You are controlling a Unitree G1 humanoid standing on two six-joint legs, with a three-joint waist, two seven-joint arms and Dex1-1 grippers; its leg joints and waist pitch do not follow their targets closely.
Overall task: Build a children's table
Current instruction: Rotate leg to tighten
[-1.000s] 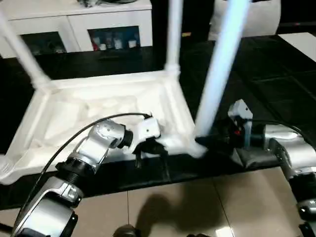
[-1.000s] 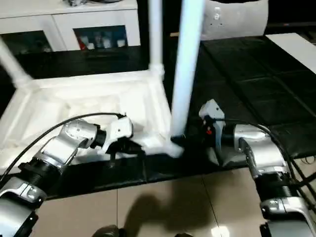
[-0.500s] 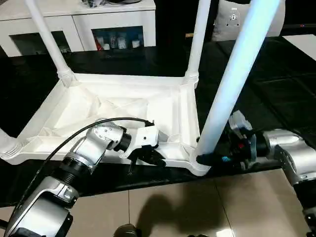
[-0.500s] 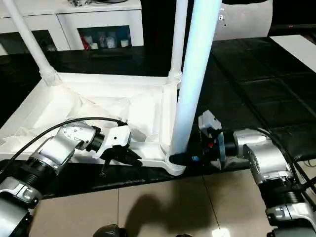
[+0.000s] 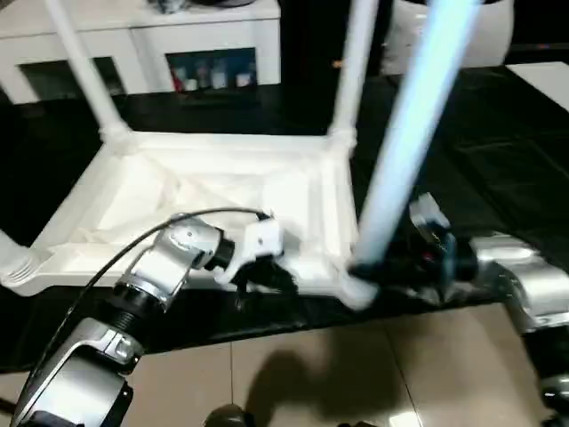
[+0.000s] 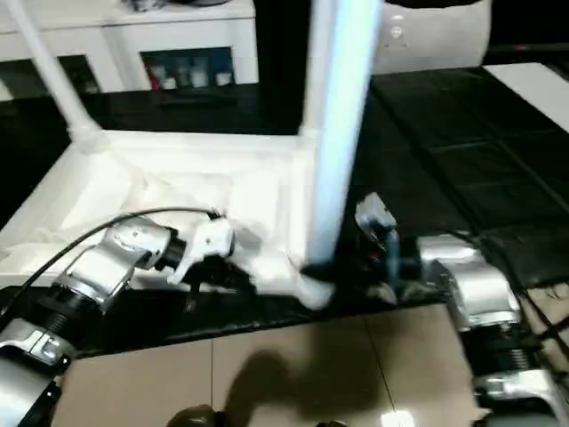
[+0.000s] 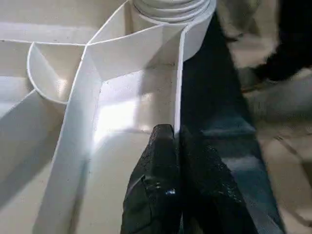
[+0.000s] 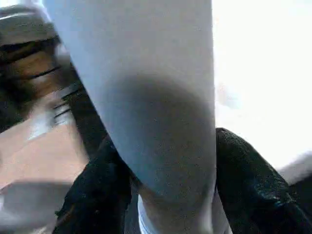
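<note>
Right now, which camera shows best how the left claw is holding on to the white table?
The left wrist view: the left claw is pinched shut on the thin rim of the children's table, near a corner socket. The eye views show that claw from the side at the table's near edge, blurred, so the pinch itself is hard to make out.

The work table (image 5: 498, 151) is covered with a black, quilted-looking sheet divided by seams into rectangular panels. Its near edge runs across the lower part of the head views. Below that edge, the floor (image 5: 356, 374) consists of large beige tiles with dark grout lines and glossy reflections. Behind the table stands a white cabinet (image 5: 133, 40) with dark glass-fronted compartments holding small, indistinct items (image 5: 209, 76). A pale object (image 6: 427, 36) sits at the far right.
</note>
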